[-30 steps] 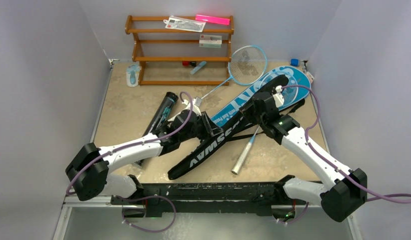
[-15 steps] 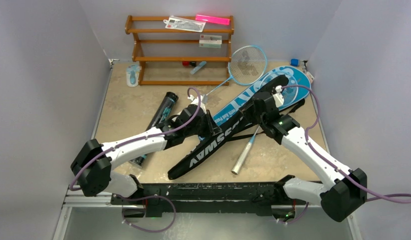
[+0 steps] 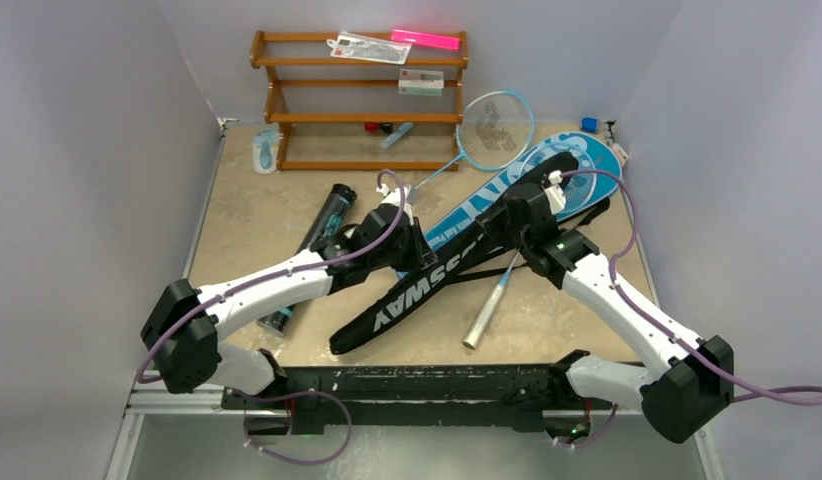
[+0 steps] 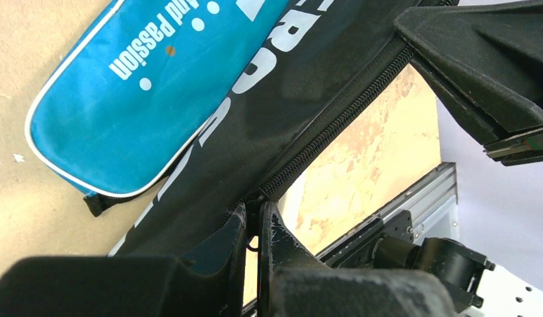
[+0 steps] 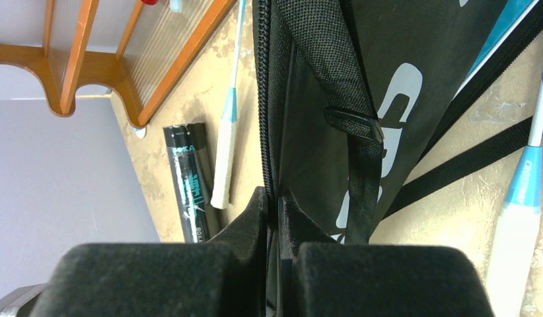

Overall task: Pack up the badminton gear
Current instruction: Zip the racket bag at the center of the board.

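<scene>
The black cover is a long, narrow sleeve with bold white lettering and a coiled zipper down one edge. It is held slantwise above the table, and its far half is over the blue cover, which is bright blue with white piping and white print.

The left gripper has its two fingers pressed almost together on the black cover, right where the zipper coil ends. Whether they pinch the pull tab or only the cloth edge cannot be made out. The blue cover lies ahead of these fingers and runs off toward the far-right corner. The left arm stretches low and forward, reaching in from the near-left corner to the cover's middle.

The right gripper is also clamped on the black cover's zipper edge, which runs straight ahead from between its fingers. A black strap with a buckle hangs just to their right. Off to their left lie the black tube and the white-wrapped handle of the light-blue racket, with the wooden rack beyond. To the right lies the pale handle of a second racket. The right arm bends inward at the elbow, its wrist over the cover's far half.
</scene>
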Robot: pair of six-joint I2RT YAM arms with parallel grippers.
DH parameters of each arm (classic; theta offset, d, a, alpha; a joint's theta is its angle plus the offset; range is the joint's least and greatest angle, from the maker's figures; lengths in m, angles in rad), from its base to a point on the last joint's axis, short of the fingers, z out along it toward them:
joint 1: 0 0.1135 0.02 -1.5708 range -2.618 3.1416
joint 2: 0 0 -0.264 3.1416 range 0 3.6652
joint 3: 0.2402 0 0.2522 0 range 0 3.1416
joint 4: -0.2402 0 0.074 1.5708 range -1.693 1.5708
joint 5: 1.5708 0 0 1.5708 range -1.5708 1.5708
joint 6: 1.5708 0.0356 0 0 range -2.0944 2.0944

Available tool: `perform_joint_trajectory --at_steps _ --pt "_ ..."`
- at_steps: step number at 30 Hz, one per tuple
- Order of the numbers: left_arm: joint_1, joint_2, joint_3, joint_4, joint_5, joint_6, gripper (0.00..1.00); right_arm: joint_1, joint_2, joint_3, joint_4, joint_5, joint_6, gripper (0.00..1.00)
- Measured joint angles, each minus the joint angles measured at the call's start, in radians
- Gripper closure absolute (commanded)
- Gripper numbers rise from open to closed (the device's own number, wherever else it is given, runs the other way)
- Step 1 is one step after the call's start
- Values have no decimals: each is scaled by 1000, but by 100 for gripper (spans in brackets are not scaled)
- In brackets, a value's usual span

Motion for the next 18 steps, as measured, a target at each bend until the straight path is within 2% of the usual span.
perform_joint_trajectory --at_steps 8,18 --pt "0 -15 41 -117 -6 108 100 -30 0 2 3 0 -35 100" --pt "0 -64 41 -260 -6 239 100 -167 55 64 3 -31 -103 100"
